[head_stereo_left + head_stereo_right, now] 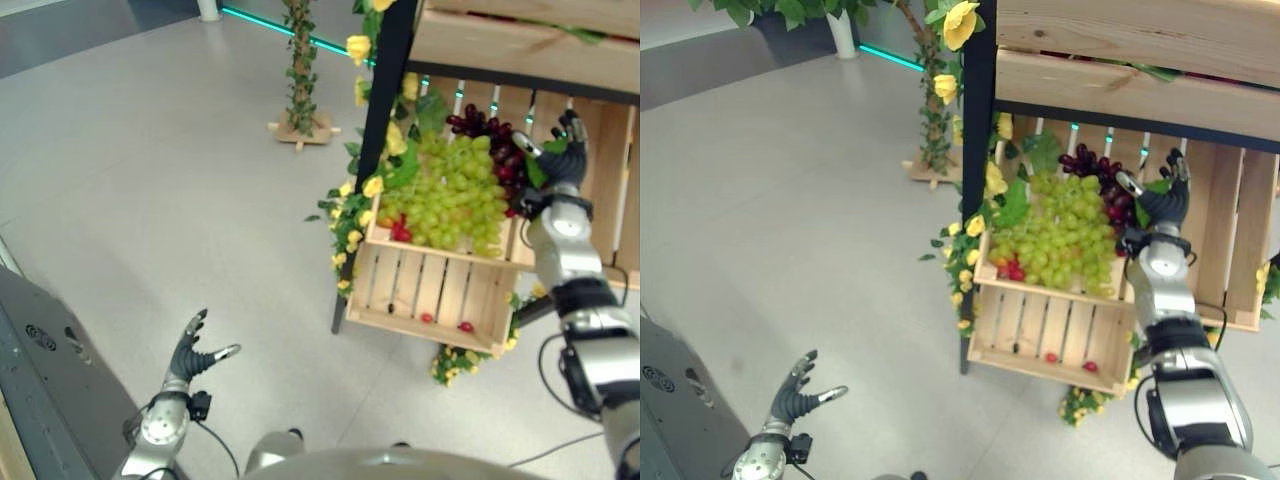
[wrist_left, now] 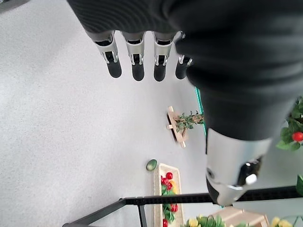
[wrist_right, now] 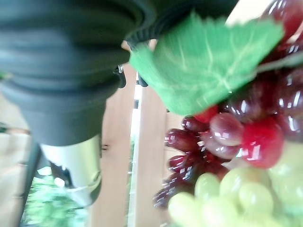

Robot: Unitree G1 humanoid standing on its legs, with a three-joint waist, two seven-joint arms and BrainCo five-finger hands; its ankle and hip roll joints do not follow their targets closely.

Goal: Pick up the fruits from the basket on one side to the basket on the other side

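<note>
Beside the dark red grape bunch in the slatted wooden crate, right robot hand hovers, fingers seemingly spread, empty; left robot hand hangs open.

Wooden crate on stand holds green grapes, dark grapes.

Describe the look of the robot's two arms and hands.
Both arms are silver-grey metal in rounded segments with black bands. The left hand and right hand have dark ribbed covers over back and wrist, and silver fingers with dark tips.
</note>
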